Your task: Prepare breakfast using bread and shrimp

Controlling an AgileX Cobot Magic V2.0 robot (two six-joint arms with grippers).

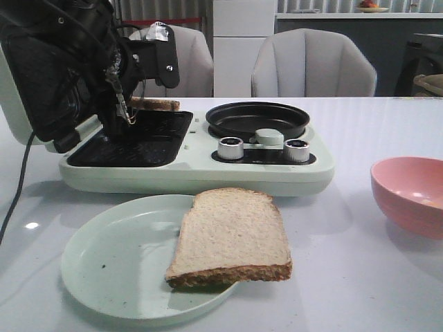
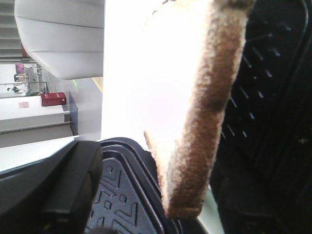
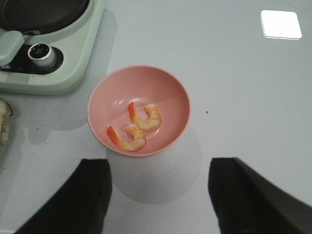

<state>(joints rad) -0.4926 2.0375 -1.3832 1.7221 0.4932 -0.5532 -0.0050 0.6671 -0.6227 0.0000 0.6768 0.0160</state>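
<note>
Two slices of bread are seen: one slice (image 1: pixel 232 235) lies flat on a pale green plate (image 1: pixel 111 263) near the front edge of the table (image 1: pixel 360 290), its crusted end overhanging the plate's rim, while the second slice (image 2: pixel 204 112) is being let go by the left gripper (image 1: pixel 124 114) over the open grill side of the breakfast maker (image 1: pixel 201 169), towards the left edge of the table. In the left wrist view that slice fills the middle of the picture, tilted, with the ridged black grill plate (image 2: pixel 273 97) behind it and one black finger (image 2: pixel 63 190) visible beside it; the fingers are opening to let go of the bread. A brown crust edge (image 1: pixel 156 104) shows just behind the gripper in the front view. A round black pan (image 1: pixel 257 119) sits in the maker's right half, with two silver knobs (image 1: pixel 231 148) in front of it. Two curled orange-pink shrimp (image 3: pixel 136 126) lie touching each other in a pink bowl (image 3: pixel 170 92), which stands near the right edge of the table, well apart from the plate. The right gripper (image 3: pixel 158 195) is held above the table just beside the bowl, its two dark fingers (image 3: pixel 87 195) spread wide with nothing between them
</note>
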